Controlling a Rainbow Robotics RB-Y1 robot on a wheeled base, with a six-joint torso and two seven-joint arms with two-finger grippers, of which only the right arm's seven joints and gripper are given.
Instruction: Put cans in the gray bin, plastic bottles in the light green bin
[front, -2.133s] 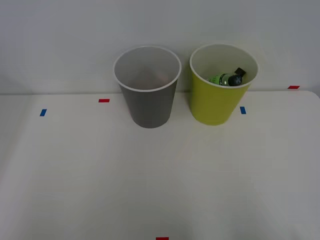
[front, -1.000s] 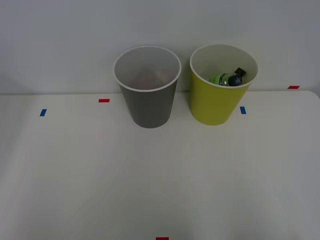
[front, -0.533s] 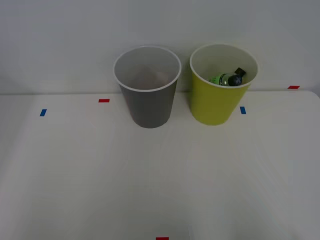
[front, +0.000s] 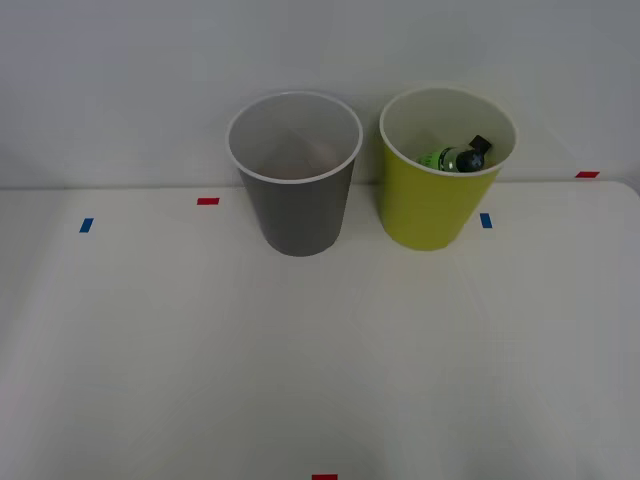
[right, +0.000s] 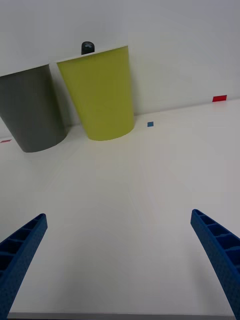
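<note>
The white table (front: 320, 360) carries two bins of equal size, standing upright side by side near its far edge, close together but apart. The gray bin (front: 296, 205) stands to the robot's left; its white rim faces up and its pale interior shows no clear contents from the front view, so whether a can lies at its bottom cannot be told. The light green bin (front: 430, 205) stands to the robot's right and holds one green plastic bottle (front: 450, 158). The bottle leans inside the bin against the wall on the robot's right, its long axis tilted upward, with the dark cap (front: 478, 148) pointing up and toward that right wall and the light label facing the front camera. In the right wrist view the cap tip (right: 88, 47) protrudes just above the rim of the light green bin (right: 102, 95), with the gray bin (right: 31, 112) just beside it. The right gripper (right: 120, 260) hangs over bare table, well apart from both bins, with its two blue ribbed fingers (right: 20, 250) spread wide and nothing between them. Five small tape marks lie on the table: three red, one at the near edge (front: 324, 477), and two blue, one just beside the light green bin (front: 486, 220).
</note>
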